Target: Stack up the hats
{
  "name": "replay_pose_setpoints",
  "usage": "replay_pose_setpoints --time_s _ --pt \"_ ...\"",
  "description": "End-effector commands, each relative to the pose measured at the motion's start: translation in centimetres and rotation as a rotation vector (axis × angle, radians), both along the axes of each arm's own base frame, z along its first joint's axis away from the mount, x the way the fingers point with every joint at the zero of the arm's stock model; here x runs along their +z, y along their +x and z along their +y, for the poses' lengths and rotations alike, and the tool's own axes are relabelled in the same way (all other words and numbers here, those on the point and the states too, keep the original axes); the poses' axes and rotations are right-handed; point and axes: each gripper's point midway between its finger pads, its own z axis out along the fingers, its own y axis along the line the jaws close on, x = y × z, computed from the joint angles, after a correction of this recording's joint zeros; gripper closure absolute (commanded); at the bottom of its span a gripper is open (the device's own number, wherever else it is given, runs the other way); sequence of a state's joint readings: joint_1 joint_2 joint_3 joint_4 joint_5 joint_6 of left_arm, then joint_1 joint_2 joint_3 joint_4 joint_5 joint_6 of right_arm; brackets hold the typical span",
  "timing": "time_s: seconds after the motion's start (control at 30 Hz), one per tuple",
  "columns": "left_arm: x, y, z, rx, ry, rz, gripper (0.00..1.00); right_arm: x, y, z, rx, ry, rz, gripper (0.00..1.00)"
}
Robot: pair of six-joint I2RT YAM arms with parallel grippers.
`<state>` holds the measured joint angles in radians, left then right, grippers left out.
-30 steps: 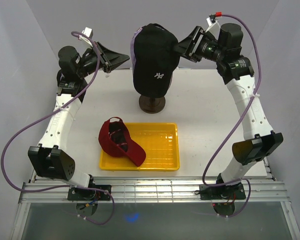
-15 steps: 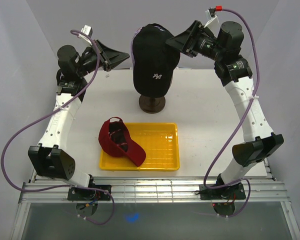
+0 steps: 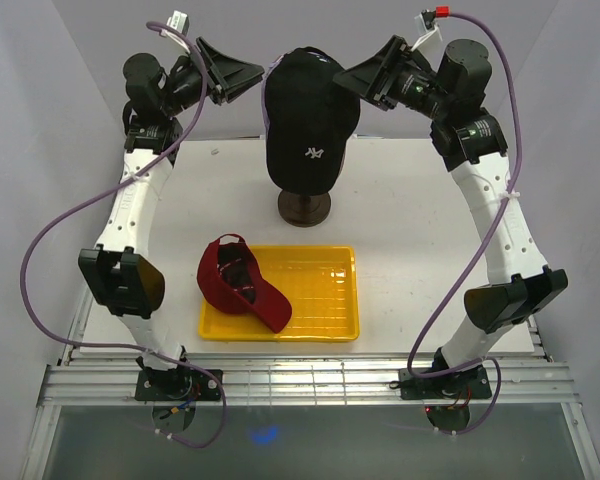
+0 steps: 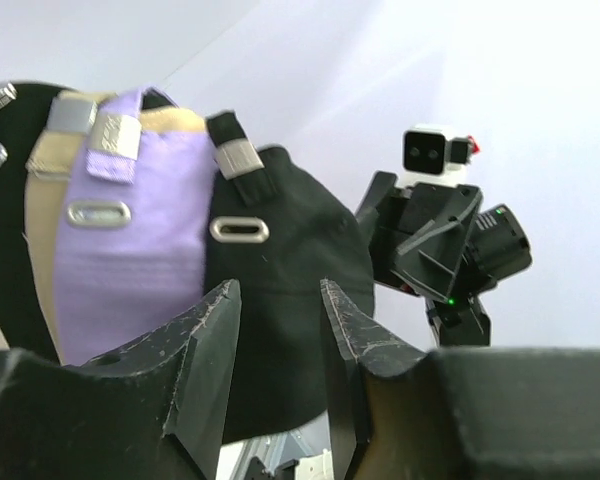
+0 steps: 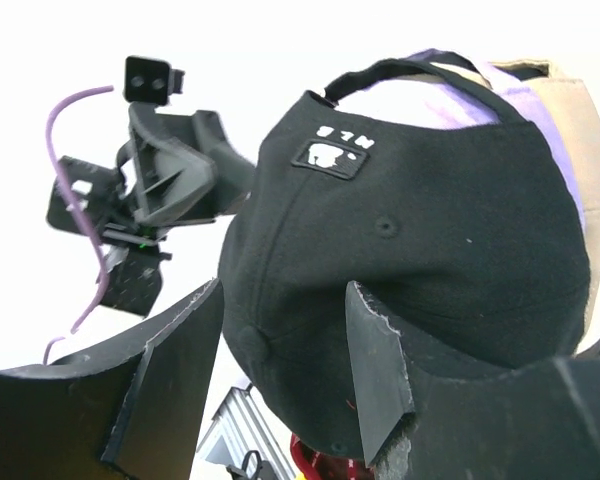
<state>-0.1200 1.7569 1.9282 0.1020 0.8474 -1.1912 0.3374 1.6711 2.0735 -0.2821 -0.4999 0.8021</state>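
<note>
The red cap (image 3: pixel 242 283) lies on the left of the yellow tray (image 3: pixel 325 292), nearer the left gripper (image 3: pixel 264 72); it and the right gripper (image 3: pixel 339 78) gape empty.

top view looks down from above the near side; wrist views face the black cap (image 4: pixel 290 300) closely from opposite sides.

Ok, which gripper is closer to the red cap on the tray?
Left. The left gripper hovers left of the black cap, roughly straight behind the red cap; the right gripper hovers at the black cap's right, farther across.
</note>
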Motion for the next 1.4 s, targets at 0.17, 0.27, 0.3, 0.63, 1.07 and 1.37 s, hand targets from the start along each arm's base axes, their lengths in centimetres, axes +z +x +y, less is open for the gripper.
replay_pose_setpoints --time_s 0.17,0.27,0.3,0.63,1.07,1.37 --pt "3.3 0.8 -0.3 0.005 0.047 -0.191 0.48 2.6 -0.5 0.6 -0.002 0.003 -0.099 0.43" --pt "3.2 1.4 -0.5 -0.008 0.054 -0.219 0.48 2.3 -0.4 0.9 -0.002 -0.007 -0.097 0.44" --pt "3.1 1.3 -0.7 -0.019 0.056 -0.228 0.48 2.2 -0.4 0.9 -0.006 -0.011 -0.096 0.44" --pt "3.5 0.7 -3.2 -0.09 0.092 -0.352 0.44 1.5 -0.1 1.7 -0.025 -0.043 -0.101 0.44" --pt "1.6 2.8 -4.0 -0.02 0.16 -0.326 0.52 1.4 0.0 2.4 -0.032 -0.055 -0.104 0.45" --pt "0.1 3.9 -4.5 0.025 0.209 -0.309 0.76 1.1 0.3 2.6 -0.039 -0.062 -0.104 0.45"
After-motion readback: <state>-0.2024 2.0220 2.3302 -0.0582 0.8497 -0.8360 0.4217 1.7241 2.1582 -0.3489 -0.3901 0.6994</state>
